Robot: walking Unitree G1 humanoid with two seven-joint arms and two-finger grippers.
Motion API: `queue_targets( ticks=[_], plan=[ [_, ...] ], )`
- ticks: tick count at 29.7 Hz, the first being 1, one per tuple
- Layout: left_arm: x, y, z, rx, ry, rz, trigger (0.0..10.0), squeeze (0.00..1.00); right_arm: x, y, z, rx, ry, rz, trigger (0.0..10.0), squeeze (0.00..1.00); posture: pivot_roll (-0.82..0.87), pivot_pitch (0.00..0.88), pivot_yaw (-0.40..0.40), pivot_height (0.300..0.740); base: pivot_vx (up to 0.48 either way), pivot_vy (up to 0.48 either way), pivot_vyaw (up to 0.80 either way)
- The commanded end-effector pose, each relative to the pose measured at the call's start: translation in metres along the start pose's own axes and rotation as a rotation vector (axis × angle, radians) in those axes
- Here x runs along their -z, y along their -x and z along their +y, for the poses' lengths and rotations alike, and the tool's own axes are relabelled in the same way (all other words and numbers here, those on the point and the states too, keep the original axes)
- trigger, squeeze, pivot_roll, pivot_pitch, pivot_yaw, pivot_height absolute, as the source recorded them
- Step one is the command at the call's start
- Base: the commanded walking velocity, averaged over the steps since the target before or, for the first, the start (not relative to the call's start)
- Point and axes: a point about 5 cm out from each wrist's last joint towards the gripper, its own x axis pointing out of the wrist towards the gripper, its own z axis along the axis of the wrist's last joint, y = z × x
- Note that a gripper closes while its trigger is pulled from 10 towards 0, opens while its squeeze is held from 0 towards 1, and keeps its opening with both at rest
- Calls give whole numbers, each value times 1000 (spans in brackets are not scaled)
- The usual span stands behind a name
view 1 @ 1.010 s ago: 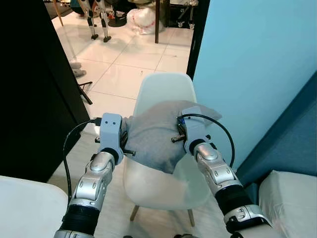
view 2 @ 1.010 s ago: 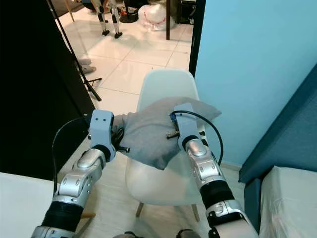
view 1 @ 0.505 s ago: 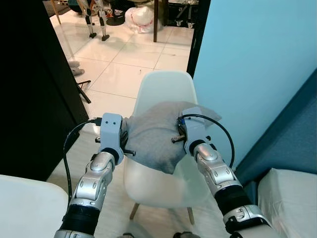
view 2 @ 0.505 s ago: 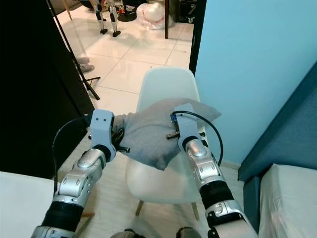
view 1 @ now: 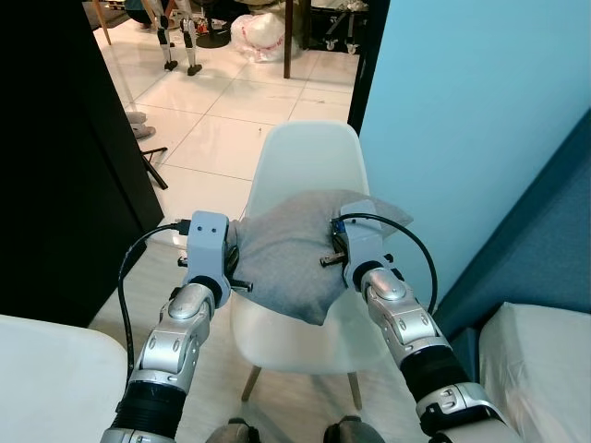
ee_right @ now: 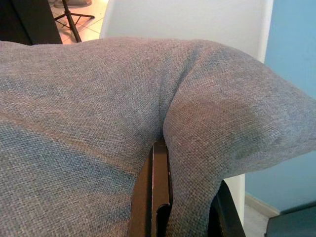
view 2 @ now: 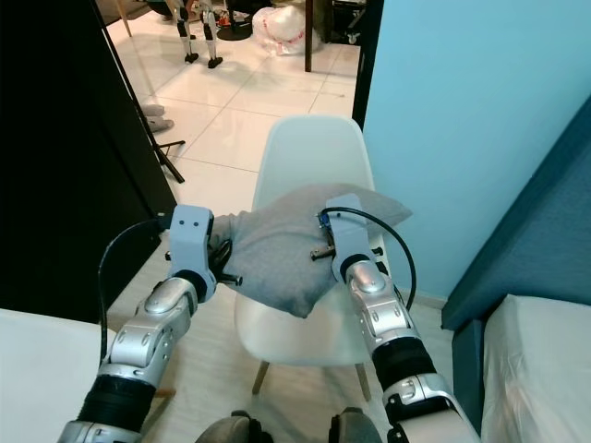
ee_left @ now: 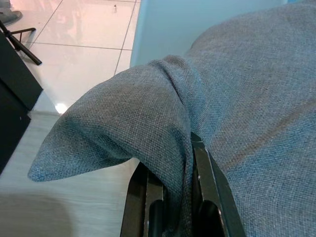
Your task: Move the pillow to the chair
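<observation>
A grey fabric pillow (view 1: 286, 254) hangs between my two arms, just above the seat of a white plastic chair (view 1: 309, 157). My left gripper (ee_left: 170, 197) is shut on the pillow's left edge, with grey cloth pinched between its black fingers (ee_left: 210, 192). On the pillow's right side my right gripper (ee_right: 185, 207) is shut too, with a fold of the pillow (ee_right: 98, 113) bulging over its fingers (ee_right: 160, 187). The chair's backrest (ee_right: 187, 19) stands behind the pillow. The pillow's lower corner droops toward the chair's seat (view 1: 295, 341).
A light blue wall (view 1: 480, 111) rises right of the chair, with a dark blue sofa edge (view 1: 545, 249) and white cushion (view 1: 545, 360) near it. A black panel (view 1: 55, 157) stands at left. White tiled floor (view 1: 222, 111) stretches behind, with robot legs and bags far back.
The camera has moved a little closer to the chair and tilted down, so my feet now show at the bottom. Both grippers still hold the pillow over the seat.
</observation>
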Motion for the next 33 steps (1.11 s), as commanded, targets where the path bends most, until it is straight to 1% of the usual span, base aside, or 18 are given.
queue_targets(
  ticks=[1, 10, 25, 26, 29, 30, 33],
  plan=[
    [3, 2, 12, -52, -20, 11, 10000, 0, -3, 0, -14, 64, 8, -7, 10000, 0, 28, 94, 21, 651, 0, 0, 0],
    [2, 1, 13, -52, -24, 10, 10000, 0, -2, 1, -16, 73, -1, -6, 10000, 0, 29, 99, 24, 621, 0, 0, 0],
    [4, 1, 12, -49, -30, 15, 10000, 0, -4, 1, -18, 80, 1, -14, 10000, 0, 28, 101, 26, 621, 0, 0, 0],
    [4, 1, 12, -48, -32, 14, 10000, 0, -4, 1, -17, 68, -20, -22, 10000, 0, 27, 103, 26, 611, 0, 0, 0],
    [3, 1, 12, -47, -33, 14, 10000, 0, -4, 1, -17, 66, -19, -20, 10000, 0, 28, 105, 25, 606, 0, 0, 0],
    [4, 0, 12, -48, -38, 15, 10000, 0, -3, 0, -17, 63, -14, -17, 10000, 0, 28, 106, 24, 596, 0, 0, 0],
    [4, 0, 12, -50, -43, 18, 10000, 0, -3, -1, -16, 58, -1, -13, 10000, 0, 30, 108, 22, 596, 0, 0, 0]
  ],
)
